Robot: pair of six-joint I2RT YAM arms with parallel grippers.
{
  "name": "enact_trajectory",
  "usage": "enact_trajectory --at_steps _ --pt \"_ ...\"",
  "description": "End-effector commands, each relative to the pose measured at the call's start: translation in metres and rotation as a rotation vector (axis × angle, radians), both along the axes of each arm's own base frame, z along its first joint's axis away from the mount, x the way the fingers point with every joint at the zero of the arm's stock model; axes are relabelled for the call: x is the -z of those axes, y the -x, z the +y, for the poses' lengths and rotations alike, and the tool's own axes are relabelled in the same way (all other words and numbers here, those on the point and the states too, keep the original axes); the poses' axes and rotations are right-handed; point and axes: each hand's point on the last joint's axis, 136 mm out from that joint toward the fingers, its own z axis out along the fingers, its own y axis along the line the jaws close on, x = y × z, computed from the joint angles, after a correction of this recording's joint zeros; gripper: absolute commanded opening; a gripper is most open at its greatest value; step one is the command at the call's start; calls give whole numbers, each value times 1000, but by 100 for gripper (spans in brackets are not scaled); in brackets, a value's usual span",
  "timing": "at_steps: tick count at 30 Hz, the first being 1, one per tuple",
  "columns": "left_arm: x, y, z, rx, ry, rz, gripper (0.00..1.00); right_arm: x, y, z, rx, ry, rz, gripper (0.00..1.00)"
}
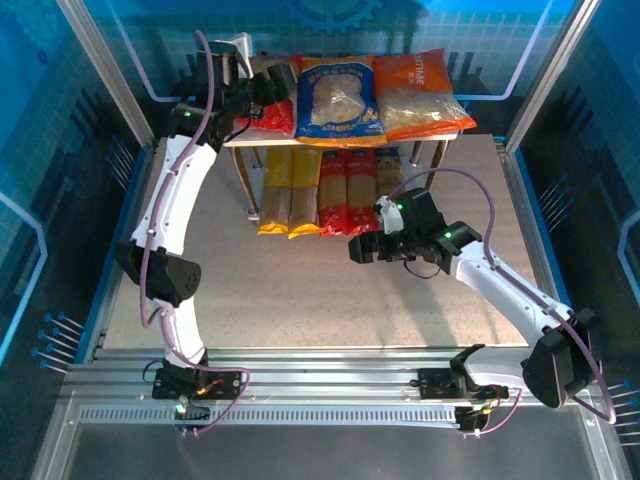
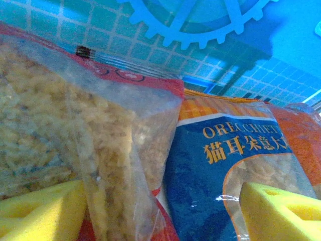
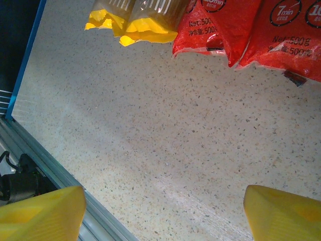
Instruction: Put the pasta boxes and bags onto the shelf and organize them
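Bags, three, side by side on the top board of the shelf: red bag left, blue bag middle, orange bag right. Packs lying under that board, near ends on the bench: two yellow packs left, two red packs beside them. My left tool: up at the red bag, fingers apart. My right tool: over bare bench just near of the red packs, fingers apart.

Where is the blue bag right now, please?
In the top view the blue bag lies mid-way along the upper board of the shelf, between the red bag on the left and the orange bag on the right.
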Motion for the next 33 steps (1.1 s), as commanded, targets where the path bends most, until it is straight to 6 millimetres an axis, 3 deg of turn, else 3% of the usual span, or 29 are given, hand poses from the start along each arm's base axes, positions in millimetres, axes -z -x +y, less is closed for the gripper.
enact_trajectory --at_steps 1,8,14,20,25,33 --pt "-40 31 4 10 -29 -91 63 -6 1 -3 5 -23 -12 83" --pt "-48 49 13 -7 -59 -125 61 -5 3 -1 3 -34 -4 83" --pt "-40 47 39 -113 -174 -96 53 -8 5 -4 9 -33 -17 83" --pt "-6 36 62 -184 -266 0 49 -8 5 -4 9 -35 -13 83" --pt "22 32 63 -166 -298 83 47 -7 5 -4 11 -32 -13 83" --pt "74 49 67 -148 -346 218 45 -7 4 -2 7 -35 -8 83"
